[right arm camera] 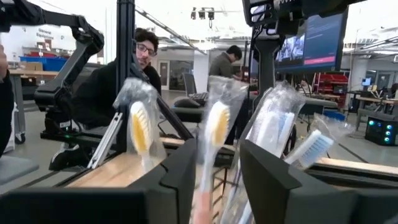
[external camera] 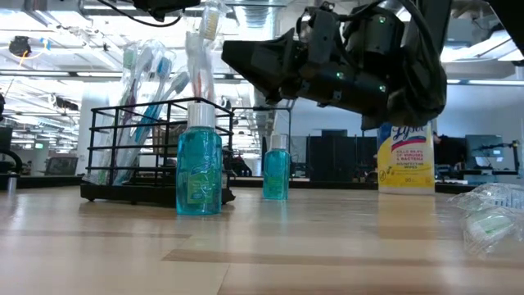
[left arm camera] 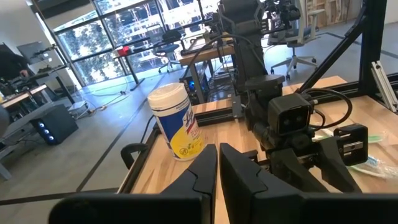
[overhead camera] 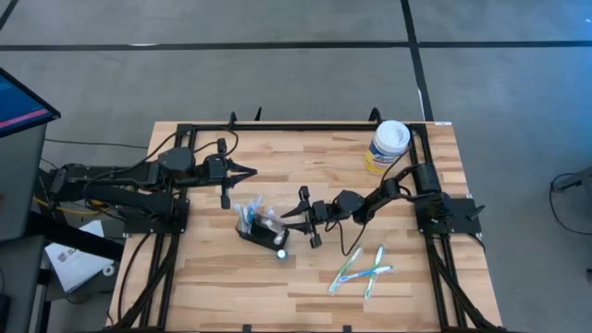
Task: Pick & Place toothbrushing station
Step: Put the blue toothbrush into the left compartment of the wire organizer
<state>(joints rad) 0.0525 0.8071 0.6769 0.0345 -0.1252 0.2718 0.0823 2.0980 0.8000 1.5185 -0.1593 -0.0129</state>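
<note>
Toothbrushing station (overhead camera: 257,228) mid-tabletop (overhead camera: 222,287), well off every edge, right hand (overhead camera: 298,213) at its 3 o'clock, fingers apart around a wrapped toothbrush (right arm camera: 214,134), left hand (overhead camera: 225,176) at 11 o'clock, fingers together, holding nothing.

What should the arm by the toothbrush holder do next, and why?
Probably back the right gripper straight away from the toothbrushing station. Its fingers stand apart around a wrapped toothbrush that already sits upright in the rack with the others. The left gripper is shut and waits off to the side. Three more toothbrushes lie on the table.
</note>
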